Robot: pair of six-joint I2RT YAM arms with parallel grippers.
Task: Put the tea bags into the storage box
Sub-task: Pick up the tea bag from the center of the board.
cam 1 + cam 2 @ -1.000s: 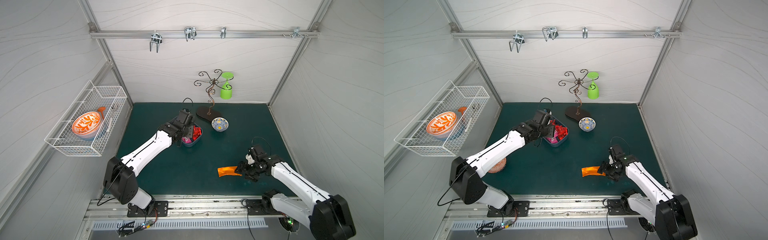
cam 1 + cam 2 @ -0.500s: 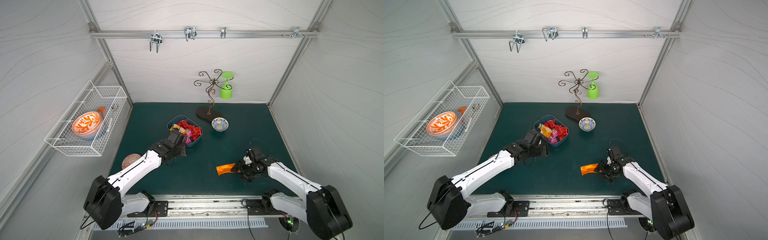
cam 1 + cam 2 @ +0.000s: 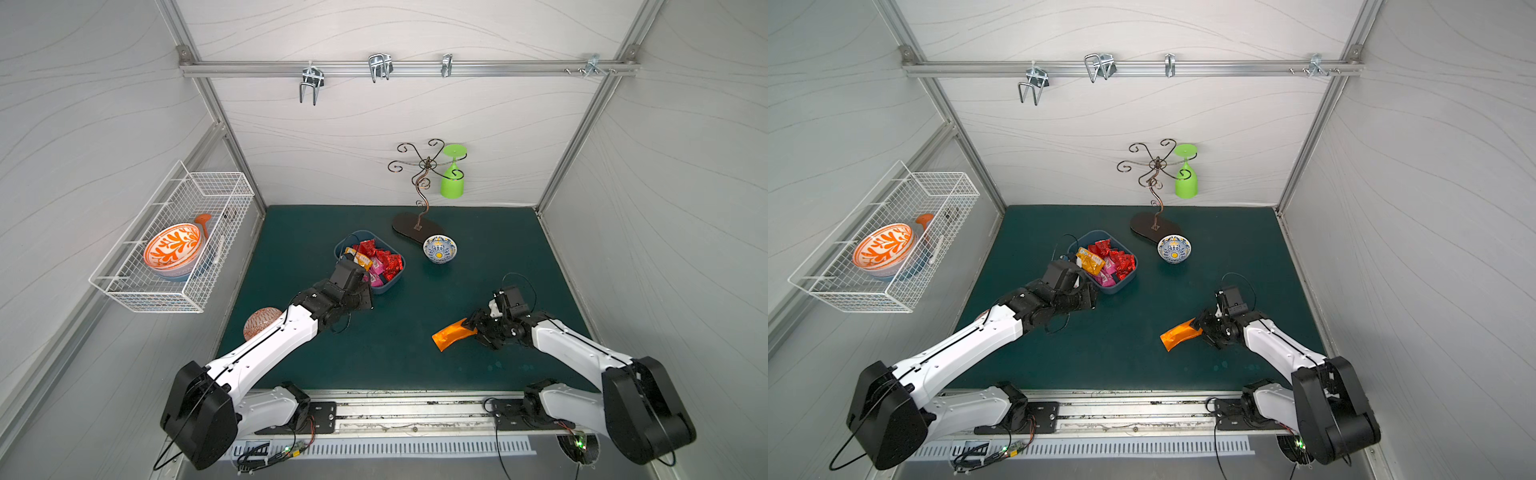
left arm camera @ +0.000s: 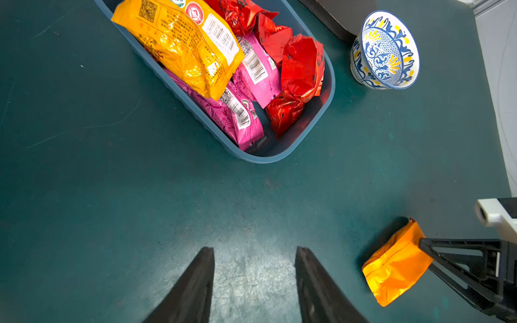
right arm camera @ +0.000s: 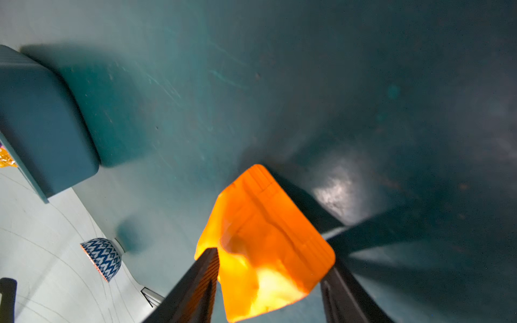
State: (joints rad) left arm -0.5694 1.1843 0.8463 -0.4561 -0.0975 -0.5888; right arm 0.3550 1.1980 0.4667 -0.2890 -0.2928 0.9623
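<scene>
The storage box (image 3: 402, 271) (image 3: 1135, 272) (image 4: 321, 112) (image 5: 42, 125) is a dark blue tub at mid-table. It holds several tea bags (image 3: 376, 259) (image 3: 1108, 262) (image 4: 251, 64), red, pink and yellow. One orange tea bag (image 3: 451, 332) (image 3: 1177, 334) (image 4: 397, 265) (image 5: 265, 229) lies on the green mat toward the front right. My right gripper (image 5: 268, 260) (image 3: 473, 326) is shut on its near end, and the foil crumples between the jaws. My left gripper (image 4: 254, 251) hangs open and empty over bare mat just in front of the box.
A small blue-patterned bowl (image 3: 439, 248) (image 4: 386, 50) sits right of the box, by the dark base of a metal stand (image 3: 417, 226) carrying a green glass (image 3: 451, 178). A white wire basket (image 3: 174, 249) hangs on the left wall. A reddish round object (image 3: 262, 322) lies at the mat's left edge.
My left arm has drawn back from over the box toward the front, uncovering the tea bags in it. The right jaws have narrowed onto the orange tea bag.
</scene>
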